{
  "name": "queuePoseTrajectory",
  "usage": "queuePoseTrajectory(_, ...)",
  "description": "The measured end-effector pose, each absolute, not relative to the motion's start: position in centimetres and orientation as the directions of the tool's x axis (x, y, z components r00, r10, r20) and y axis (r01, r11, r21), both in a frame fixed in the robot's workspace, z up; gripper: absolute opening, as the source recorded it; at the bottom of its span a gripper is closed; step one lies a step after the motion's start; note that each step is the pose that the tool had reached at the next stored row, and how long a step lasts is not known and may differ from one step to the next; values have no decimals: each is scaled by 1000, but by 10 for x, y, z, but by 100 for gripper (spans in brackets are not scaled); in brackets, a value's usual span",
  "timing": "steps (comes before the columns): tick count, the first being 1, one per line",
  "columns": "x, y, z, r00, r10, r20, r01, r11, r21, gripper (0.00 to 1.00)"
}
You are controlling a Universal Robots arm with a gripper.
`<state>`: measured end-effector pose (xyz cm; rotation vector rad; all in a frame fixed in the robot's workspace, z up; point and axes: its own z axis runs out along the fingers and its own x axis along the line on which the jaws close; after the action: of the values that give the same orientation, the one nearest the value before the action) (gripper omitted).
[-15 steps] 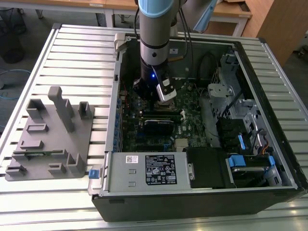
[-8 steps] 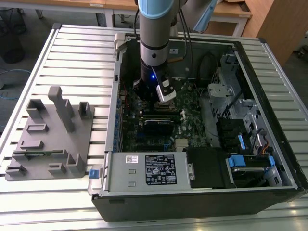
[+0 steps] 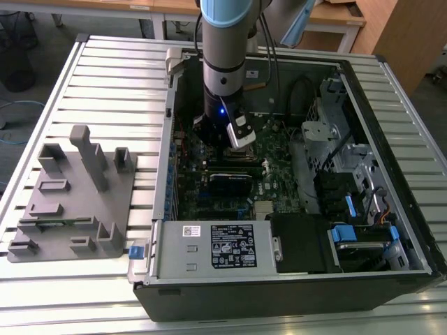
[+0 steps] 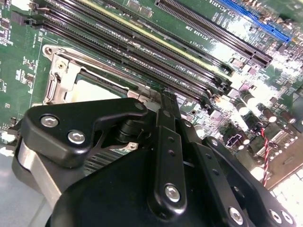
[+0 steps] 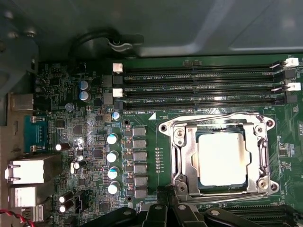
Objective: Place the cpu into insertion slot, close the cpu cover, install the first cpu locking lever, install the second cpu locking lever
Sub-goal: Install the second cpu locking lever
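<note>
The arm is seen lowered into an open computer case (image 3: 391, 244), its matt black claw (image 3: 222, 143) held just above the green circuit board (image 3: 279, 157) in the exterior view. In the second wrist view the claw's flat, bolted links (image 4: 168, 156) converge to one narrow line at the tip, so the fingers are judged to be pressed together, with nothing pinched between them.

Just ahead of the fingertips the insertion slot (image 5: 220, 158) is found. The cpu (image 5: 222, 158), a flat square of dull pale metal with rounded corners, is seated in it. The cpu cover (image 5: 182, 156), a thin bright steel frame with a large square window, is laid flat around the chip, which shows through the window. Round screw heads are seen at the corners of the frame.

Beyond the socket from the claw, long black memory slots (image 5: 199, 87) with white end clips are laid in parallel rows. To one side of the socket, small shiny cylindrical capacitors (image 5: 112, 156) stand in a column.

Well apart from the claw, on the ribbed metal table (image 3: 105, 84), a grey moulded fixture (image 3: 73, 202) with upright posts is set.
</note>
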<state>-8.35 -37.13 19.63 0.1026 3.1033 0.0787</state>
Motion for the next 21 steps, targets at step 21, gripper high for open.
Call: queuePoseTrajectory(21,-79,-371,209,-997,67,-34,65,997,52,10)
